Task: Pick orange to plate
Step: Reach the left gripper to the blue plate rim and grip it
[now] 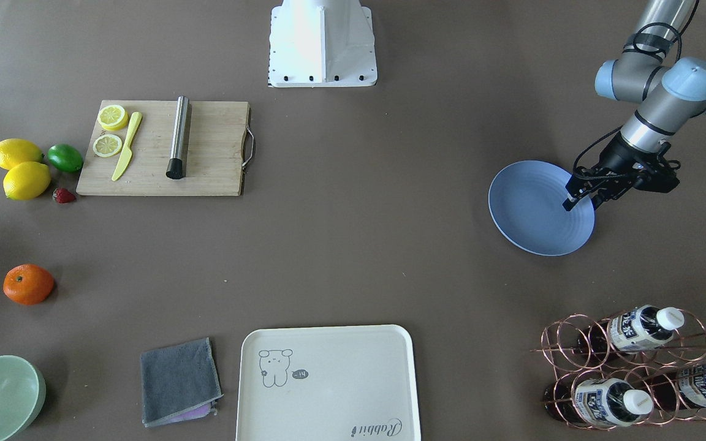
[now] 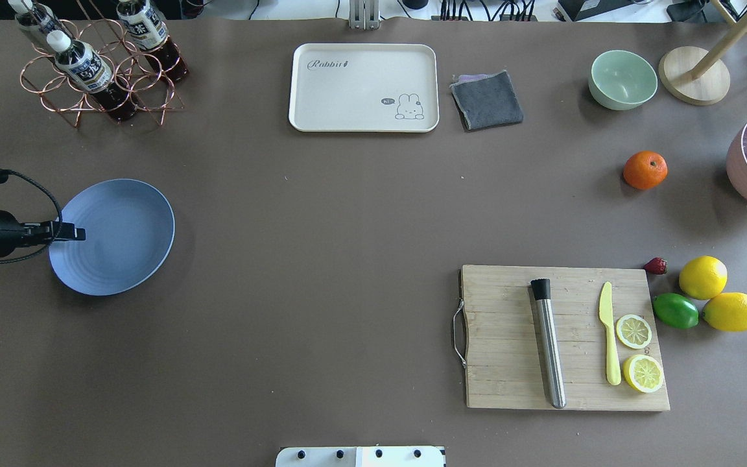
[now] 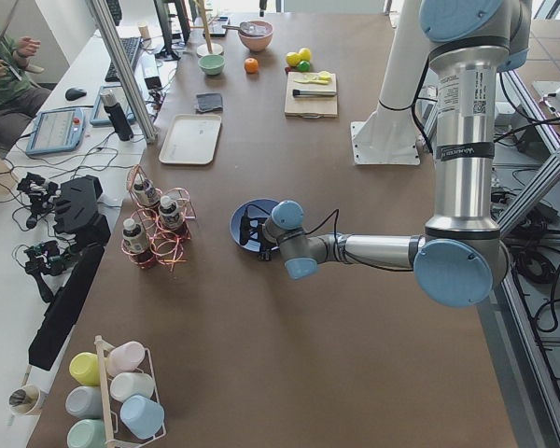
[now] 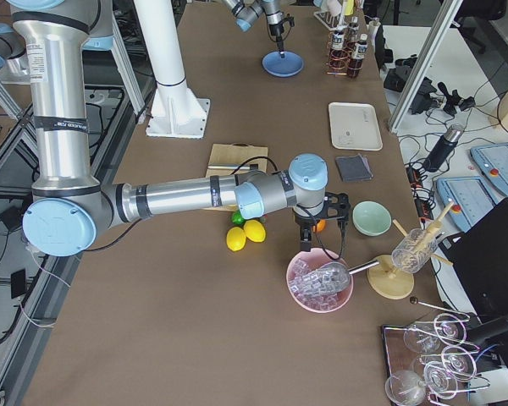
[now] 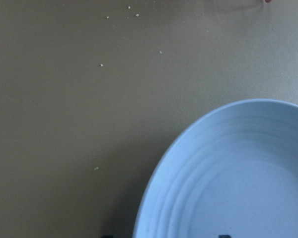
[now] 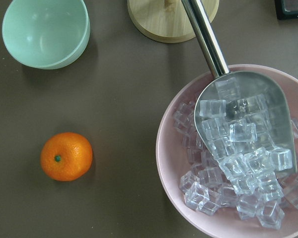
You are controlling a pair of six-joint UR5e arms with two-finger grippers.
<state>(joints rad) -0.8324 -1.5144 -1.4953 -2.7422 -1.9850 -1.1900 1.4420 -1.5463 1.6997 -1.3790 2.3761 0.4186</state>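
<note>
The orange lies alone on the brown table on the robot's right side, between the pale-green bowl and the lemons; the overhead view also shows the orange. The right wrist view looks straight down on the orange at lower left, with no fingers in frame. My right gripper appears in the exterior right view, above the orange and the pink bowl; I cannot tell whether it is open or shut. The light-blue plate sits far off on the robot's left side. My left gripper hangs open over its rim, holding nothing.
A wooden cutting board carries a steel rod, a yellow knife and lemon slices. Beside it lie two lemons, a lime and a strawberry. Also present: green bowl, pink ice bowl with scoop, cream tray, grey cloth, bottle rack.
</note>
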